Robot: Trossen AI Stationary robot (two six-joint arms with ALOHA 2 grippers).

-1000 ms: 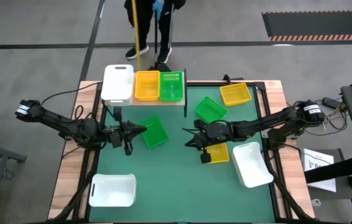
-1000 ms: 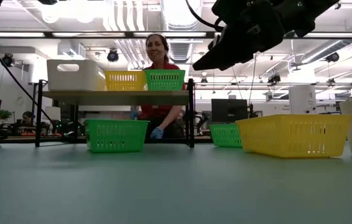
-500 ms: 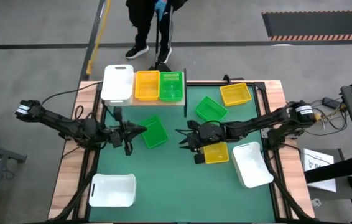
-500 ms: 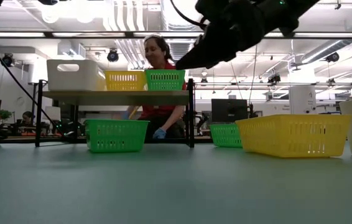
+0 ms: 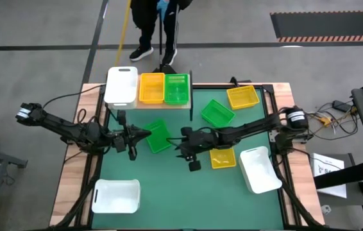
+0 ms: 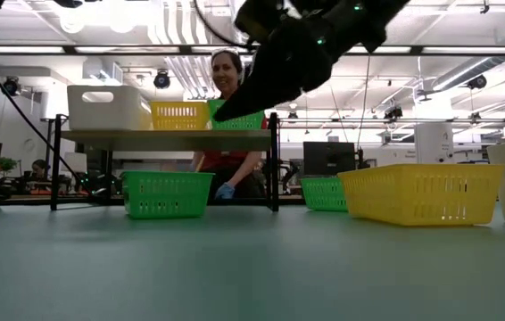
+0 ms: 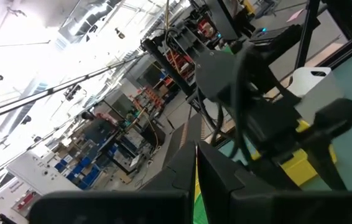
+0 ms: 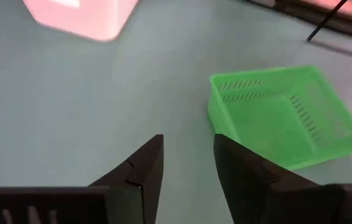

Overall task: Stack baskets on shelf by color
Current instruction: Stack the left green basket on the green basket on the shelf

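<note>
High view shows the right gripper (image 5: 183, 142) over the green mat (image 5: 181, 192), fingers slightly parted with nothing between them, a green basket (image 5: 158, 136) just beyond its tips. A yellow basket (image 5: 222, 157) lies close behind it, beside its arm. The left gripper (image 5: 144, 134), fingers pressed together and empty, meets that green basket's other side. Farther off stands the shelf (image 5: 162, 104) carrying white (image 5: 121, 85), yellow (image 5: 151, 87) and green (image 5: 176, 88) baskets.
</note>
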